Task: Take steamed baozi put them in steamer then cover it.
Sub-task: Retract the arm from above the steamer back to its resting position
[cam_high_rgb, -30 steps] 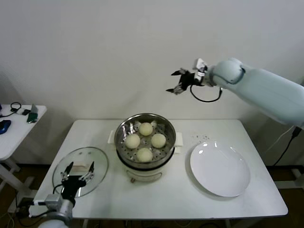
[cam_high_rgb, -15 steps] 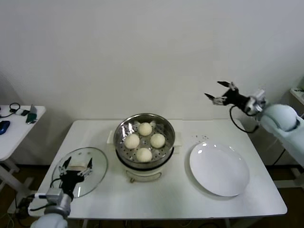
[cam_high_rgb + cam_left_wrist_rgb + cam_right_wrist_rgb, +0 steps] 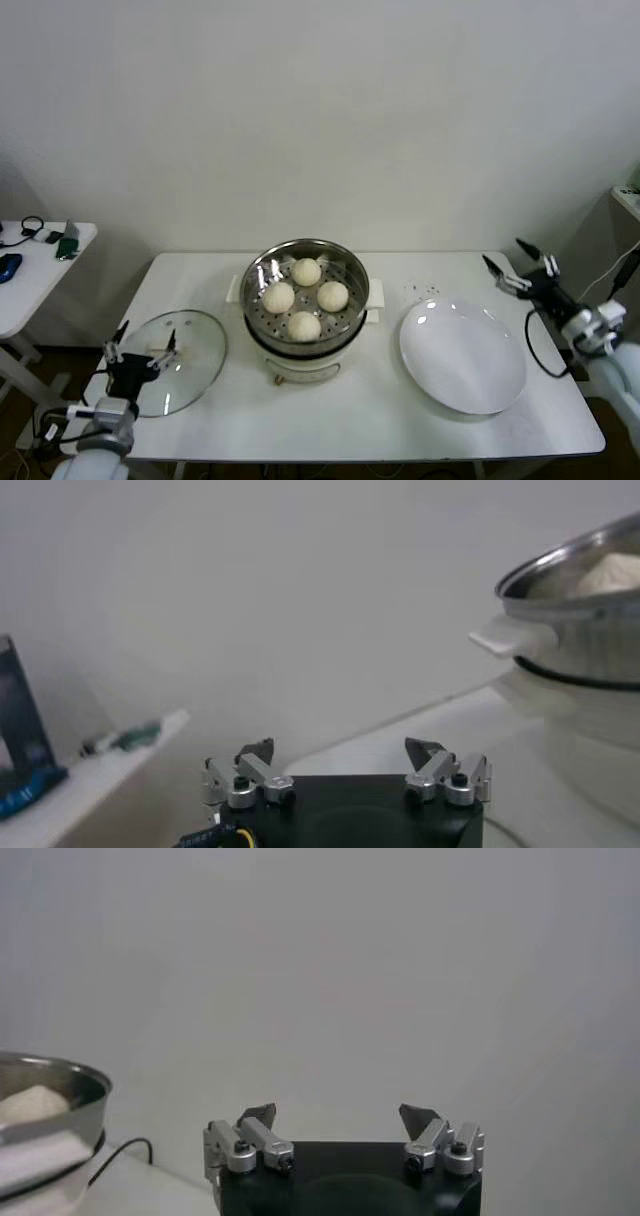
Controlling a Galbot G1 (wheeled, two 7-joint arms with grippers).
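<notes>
Down at the near left, the left gripper (image 3: 141,347) hangs with fingers spread over the cover (image 3: 190,352), which lies flat on the table (image 3: 360,420). Far right, the right gripper (image 3: 520,268) is released too, beyond the white plate (image 3: 462,355). Between them, four steamed baozi (image 3: 305,297) sit in the uncovered steamer (image 3: 306,300).

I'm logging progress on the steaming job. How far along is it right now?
Done: all four baozi sit in the steamer, and the plate is bare. In hand: nothing; the left gripper is open over the cover, which lies on the table, and the right gripper is open off the plate's far side. Left: covering the steamer.
</notes>
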